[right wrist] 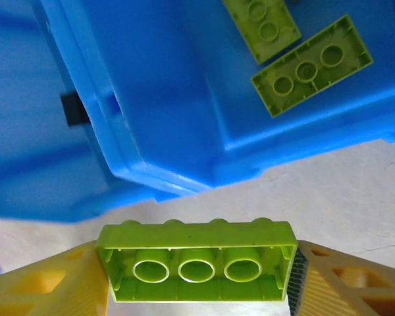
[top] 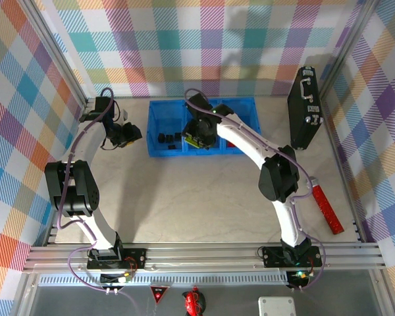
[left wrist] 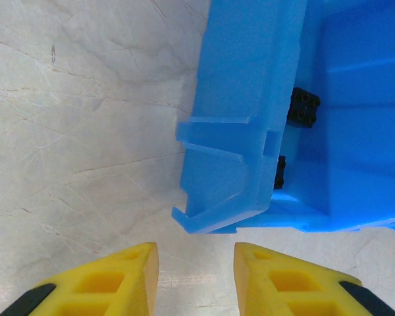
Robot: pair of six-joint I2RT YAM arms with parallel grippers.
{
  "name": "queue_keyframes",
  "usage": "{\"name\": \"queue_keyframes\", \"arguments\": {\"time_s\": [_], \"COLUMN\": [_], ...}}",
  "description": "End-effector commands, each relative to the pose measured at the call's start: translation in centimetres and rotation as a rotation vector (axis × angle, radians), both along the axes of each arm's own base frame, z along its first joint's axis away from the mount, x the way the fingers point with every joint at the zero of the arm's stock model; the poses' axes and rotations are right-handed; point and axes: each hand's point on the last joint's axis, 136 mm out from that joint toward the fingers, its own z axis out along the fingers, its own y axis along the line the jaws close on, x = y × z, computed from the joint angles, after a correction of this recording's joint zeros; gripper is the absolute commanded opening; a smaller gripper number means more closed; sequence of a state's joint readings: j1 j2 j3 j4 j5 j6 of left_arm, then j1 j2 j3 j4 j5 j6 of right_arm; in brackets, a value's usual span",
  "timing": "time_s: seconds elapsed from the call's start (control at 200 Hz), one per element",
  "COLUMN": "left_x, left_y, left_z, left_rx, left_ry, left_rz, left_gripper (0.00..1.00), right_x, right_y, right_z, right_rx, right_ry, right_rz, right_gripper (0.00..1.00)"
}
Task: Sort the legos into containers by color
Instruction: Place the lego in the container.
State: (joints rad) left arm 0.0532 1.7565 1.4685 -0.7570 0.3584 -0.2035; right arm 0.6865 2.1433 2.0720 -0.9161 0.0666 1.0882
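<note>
1. Yellow fingers [left wrist: 118,280] of the left gripper [left wrist: 195,255] are seen closest, slightly parted, with nothing between them and bare table [left wrist: 72,131] underneath.
2. From above, the left gripper [top: 126,135] is found just beside the left end of the blue tray [top: 154,112], toward the far left corner of the table [top: 184,204].
3. The blue tray [left wrist: 240,85] is set along the far edge of the table, about midway, with its three compartments in a row from left to right.
4. Small black legos [top: 168,138] are lying in the left compartment; two of them [left wrist: 303,106] are seen past the tray's wall from the left wrist.
5. A lime-green brick [right wrist: 196,253] is pinched by its two short ends between the fingers of the right gripper [right wrist: 196,280], studs downward, hollow side toward the wrist camera.
6. The right gripper [top: 197,137] is held over the near side of the middle compartment.
7. Two lime-green legos [right wrist: 311,66] are lying flat on the floor of that compartment, close together.
8. Red pieces [top: 228,141] are seen in the right compartment, partly hidden by the right arm.
9. A black briefcase [top: 305,108] is stood up near the far right corner.
10. A red stick [top: 329,210] is laid along the right edge of the table.
</note>
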Motion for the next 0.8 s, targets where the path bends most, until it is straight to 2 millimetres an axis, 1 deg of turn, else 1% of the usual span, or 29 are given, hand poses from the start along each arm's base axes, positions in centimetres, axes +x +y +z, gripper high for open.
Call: {"name": "queue_keyframes", "arguments": {"time_s": [0.0, 0.105, 0.23, 0.315, 0.445, 0.57, 0.64, 0.795], "left_x": [-0.7, -0.7, -0.8, -0.8, -0.8, -0.9, -0.9, -0.9], "left_y": [0.1, 0.0, 0.0, 0.0, -0.1, -0.1, -0.1, -0.2], "left_z": [0.9, 1.0, 1.2, 1.3, 1.5, 1.5, 1.5, 1.5], "left_rx": [-0.015, -0.018, -0.018, -0.017, -0.023, -0.024, -0.021, -0.025], "left_ry": [-0.011, -0.012, -0.017, -0.02, -0.024, -0.023, -0.024, -0.024], "left_rz": [-0.013, -0.013, -0.013, -0.014, -0.015, -0.015, -0.014, -0.017], "left_gripper": [0.36, 0.35, 0.35, 0.36, 0.35, 0.36, 0.36, 0.35], "right_x": [1.7, 2.7, 3.7, 4.3, 5.0, 6.0, 6.4, 7.1], "right_y": [-0.9, -1.5, -1.2, -0.8, 0.0, 0.5, 0.6, 1.6], "right_z": [1.9, 1.7, 1.7, 1.3, 0.5, -0.1, -0.8, -2.5], "right_rx": [0.118, 0.158, 0.216, 0.246, 0.273, 0.285, 0.279, 0.309], "right_ry": [0.038, 0.055, 0.058, 0.083, 0.115, 0.11, 0.115, 0.144], "right_rz": [-0.249, -0.394, -0.511, -0.578, -0.648, -0.688, -0.711, -0.754], "right_gripper": [0.64, 0.64, 0.64, 0.64, 0.64, 0.65, 0.65, 0.65]}}
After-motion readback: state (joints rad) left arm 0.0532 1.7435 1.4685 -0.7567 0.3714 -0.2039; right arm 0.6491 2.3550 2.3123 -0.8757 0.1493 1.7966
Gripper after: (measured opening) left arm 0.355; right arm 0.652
